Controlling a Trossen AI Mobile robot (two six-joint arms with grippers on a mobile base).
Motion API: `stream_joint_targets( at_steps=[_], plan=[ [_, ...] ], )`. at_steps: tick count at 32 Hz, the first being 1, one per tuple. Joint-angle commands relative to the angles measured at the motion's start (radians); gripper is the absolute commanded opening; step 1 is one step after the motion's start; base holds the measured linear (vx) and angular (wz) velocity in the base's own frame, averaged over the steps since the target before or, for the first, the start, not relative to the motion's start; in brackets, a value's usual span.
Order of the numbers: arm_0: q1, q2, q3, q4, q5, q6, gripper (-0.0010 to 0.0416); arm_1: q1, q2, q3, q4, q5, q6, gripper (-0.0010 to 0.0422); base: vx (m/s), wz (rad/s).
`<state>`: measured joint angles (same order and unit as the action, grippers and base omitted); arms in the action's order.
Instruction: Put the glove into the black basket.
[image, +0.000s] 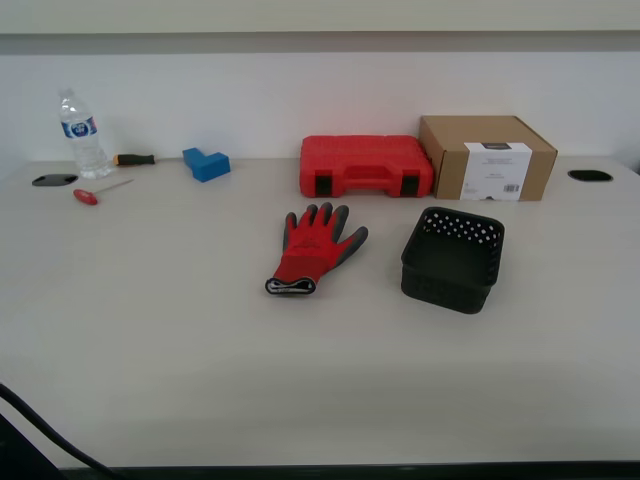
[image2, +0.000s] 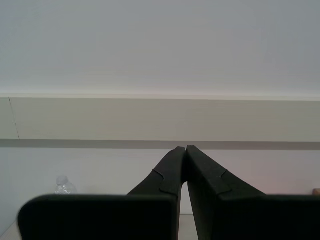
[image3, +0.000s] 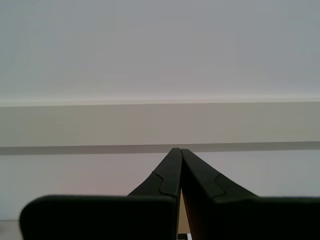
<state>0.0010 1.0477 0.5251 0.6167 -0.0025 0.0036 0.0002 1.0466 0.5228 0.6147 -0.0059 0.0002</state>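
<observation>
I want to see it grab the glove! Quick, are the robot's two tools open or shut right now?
My first gripper: tool shut, tips touching, holding nothing.
My second gripper: tool shut, tips touching, holding nothing.

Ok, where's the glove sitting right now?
In the exterior view the glove lies flat near the table's middle, just to the exterior view's left of the black basket and in front of the red tool case.
</observation>
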Motion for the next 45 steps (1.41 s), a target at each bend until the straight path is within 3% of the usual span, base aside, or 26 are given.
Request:
stream_joint_targets(
  at_steps=[1,35,37,38,40,45],
  plan=[
    [0.0,0.0,0.0,0.003,-0.001,-0.001,0.0,0.0,0.0,0.001,0.004,-0.001,0.0,0.0,0.0,0.0],
    [0.0,0.0,0.0,0.003,-0.001,0.0,0.0,0.0,0.0,0.001,0.003,-0.001,0.0,0.0,0.0,0.0],
    [0.0,0.0,0.0,0.005,-0.002,0.01,0.0,0.0,0.0,0.001,0.004,-0.001,0.0,0.0,0.0,0.0],
    [0.0,0.002,0.005,0.003,-0.002,0.037,0.0,0.0,0.0,0.001,0.004,-0.001,0.0,0.0,0.0,0.0],
    [0.0,0.007,0.024,-0.014,-0.012,0.079,0.0,0.0,0.0,0.001,0.003,-0.001,0.0,0.0,0.0,0.0],
    [0.021,0.046,0.135,-0.128,-0.119,0.083,0.0,0.0,0.0,0.001,0.003,-0.001,0.0,0.0,0.0,0.0]
  ],
)
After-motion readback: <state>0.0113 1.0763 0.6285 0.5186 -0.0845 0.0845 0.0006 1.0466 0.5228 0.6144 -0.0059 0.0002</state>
